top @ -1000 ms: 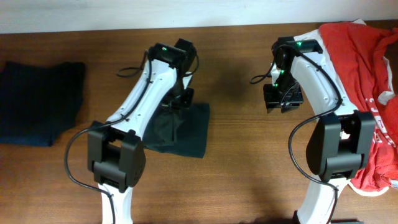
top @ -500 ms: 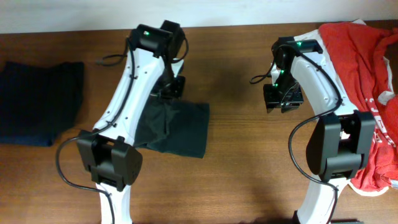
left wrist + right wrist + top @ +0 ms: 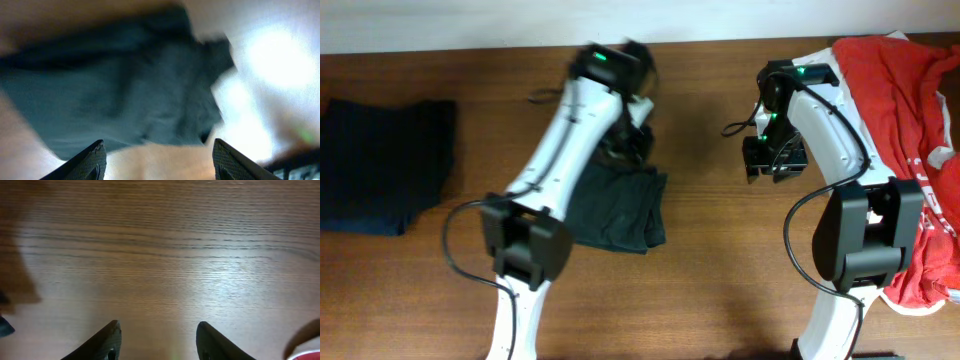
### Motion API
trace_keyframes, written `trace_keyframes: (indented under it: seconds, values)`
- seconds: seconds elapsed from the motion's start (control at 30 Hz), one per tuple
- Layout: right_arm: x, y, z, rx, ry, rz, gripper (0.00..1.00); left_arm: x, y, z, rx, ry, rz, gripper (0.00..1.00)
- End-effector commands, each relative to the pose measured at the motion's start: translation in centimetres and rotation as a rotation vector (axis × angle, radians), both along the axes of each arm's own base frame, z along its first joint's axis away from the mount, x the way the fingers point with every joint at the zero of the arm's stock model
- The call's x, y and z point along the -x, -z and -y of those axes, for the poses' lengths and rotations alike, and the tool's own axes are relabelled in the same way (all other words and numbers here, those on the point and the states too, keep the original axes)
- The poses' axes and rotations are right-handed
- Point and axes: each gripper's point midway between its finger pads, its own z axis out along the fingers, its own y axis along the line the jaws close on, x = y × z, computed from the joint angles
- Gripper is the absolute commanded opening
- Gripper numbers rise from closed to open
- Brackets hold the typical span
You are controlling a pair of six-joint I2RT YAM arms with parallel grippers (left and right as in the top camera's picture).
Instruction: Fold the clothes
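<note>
The clothes, a very dark greenish T-shirt (image 3: pixel 620 208), lie folded in a small rumpled packet on the table's middle. In the left wrist view, which is blurred, the shirt (image 3: pixel 115 90) fills the upper left. My left gripper (image 3: pixel 632 150) hovers over the shirt's far right edge. Seen from the wrist, the left gripper (image 3: pixel 160 160) is open, with only bare wood between its fingers. My right gripper (image 3: pixel 775 158) hangs over bare table to the right of the shirt. The right gripper (image 3: pixel 157 340) is open and holds nothing.
A dark folded garment (image 3: pixel 380 165) lies at the far left. A red shirt with white lettering (image 3: pixel 910 150) is heaped along the right edge, under the right arm's base. Bare wood (image 3: pixel 710 230) separates the two arms.
My left gripper has opened and let go of the dark shirt, and the left arm has swung to the right. The shirt's right side has bunched and shifted right. The right arm stays put.
</note>
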Motion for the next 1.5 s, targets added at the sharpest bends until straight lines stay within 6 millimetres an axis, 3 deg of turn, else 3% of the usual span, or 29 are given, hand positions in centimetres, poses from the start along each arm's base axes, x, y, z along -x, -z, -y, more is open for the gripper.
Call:
trace_keyframes:
  seconds: [0.0,0.07,0.1,0.2,0.33,0.37,0.43,0.5,0.53,0.6,0.63,0.7,0.73,0.8,0.87,0.9,0.93,0.97,1.03,1.13,1.2,1.3,1.37,1.43,1.47]
  values:
    - [-0.3,-3.6,-7.8,-0.485,-0.168,0.081,0.52,-7.1,-2.1,-8.3,0.033,-0.205,0.177,0.67]
    - [0.2,-6.7,-14.2,-0.807,-0.289,0.138,0.51,-9.8,-0.7,-11.1,0.091,-0.286,0.208,0.58]
    - [0.7,-6.7,-15.9,-0.811,-0.338,0.133,0.51,-9.9,0.9,-11.8,0.079,-0.273,0.181,0.54]
    - [3.5,-5.4,-21.3,-0.821,-0.479,0.066,0.51,-8.3,6.1,-13.0,-0.006,-0.214,0.067,0.52]
    - [5.9,-2.4,-25.6,-0.816,-0.589,-0.004,0.51,-6.4,11.4,-13.6,-0.038,-0.217,-0.017,0.52]
    - [6.8,-0.8,-26.3,-0.8,-0.604,-0.052,0.51,-5.6,12.4,-14.3,-0.063,-0.22,-0.043,0.52]
    - [7.6,1.3,-26.4,-0.745,-0.62,-0.105,0.51,-3.6,14.0,-15.6,-0.134,-0.217,-0.104,0.51]
    - [7.8,5.5,-24.1,-0.543,-0.592,-0.183,0.5,0.0,14.8,-16.7,-0.171,-0.23,-0.241,0.4]
    - [7.7,6.3,-23.4,-0.495,-0.589,-0.189,0.5,0.7,14.9,-17.1,-0.175,-0.236,-0.269,0.4]
    - [6.6,8.9,-19.6,-0.269,-0.579,-0.188,0.5,4.0,15.3,-18.5,-0.21,-0.315,-0.399,0.39]
    - [5.2,9.8,-17.0,-0.129,-0.553,-0.158,0.5,5.5,15.3,-18.4,-0.21,-0.39,-0.465,0.34]
    - [2.0,10.3,-13.4,0.023,-0.533,-0.073,0.5,6.1,14.9,-15.4,-0.049,-0.45,-0.537,0.23]
    - [0.7,10.2,-12.1,0.063,-0.505,-0.043,0.5,5.5,14.5,-13.4,0.062,-0.475,-0.538,0.22]
    - [-1.3,9.1,-10.6,0.095,-0.468,-0.001,0.5,3.8,14.3,-12.5,0.102,-0.557,-0.485,0.22]
    - [-3.3,5.0,-10.0,0.092,-0.37,0.05,0.5,0.1,12.8,-12.9,0.129,-0.565,-0.344,0.38]
    - [-4.1,2.9,-9.7,0.092,-0.308,0.081,0.5,-1.4,11.8,-13.3,0.135,-0.563,-0.29,0.4]
    - [-5.1,-0.6,-9.4,0.081,-0.187,0.141,0.5,-4.8,9.5,-13.3,0.175,-0.501,-0.152,0.44]
    - [-5.2,-1.9,-9.5,0.044,-0.121,0.154,0.51,-6.6,8.4,-12.6,0.201,-0.434,-0.066,0.51]
    - [-3.2,-2.7,-12.2,-0.158,0.016,0.051,0.51,-8.1,7.7,-10.2,0.259,-0.263,0.025,0.59]
    - [0.5,-1.4,-15.8,-0.336,0.054,-0.133,0.51,-6.3,7.5,-5.5,0.337,0.075,0.043,0.58]
    - [3.2,-0.2,-17.2,-0.391,0.0,-0.225,0.51,-4.7,8.5,-3.7,0.299,0.19,0.021,0.57]
    - [5.2,2.7,-17.4,-0.371,-0.005,-0.285,0.51,-2.3,11.4,-4.0,0.17,0.27,-0.042,0.57]
    - [5.9,5.8,-16.9,-0.363,0.0,-0.284,0.5,-0.9,14.0,-4.8,0.09,0.293,-0.077,0.57]
    - [6.2,8.7,-15.9,-0.316,-0.017,-0.249,0.5,-0.5,16.2,-7.1,-0.062,0.221,-0.078,0.42]
    - [5.9,9.8,-14.3,-0.229,-0.036,-0.214,0.5,-0.6,16.4,-7.9,-0.112,0.166,-0.076,0.39]
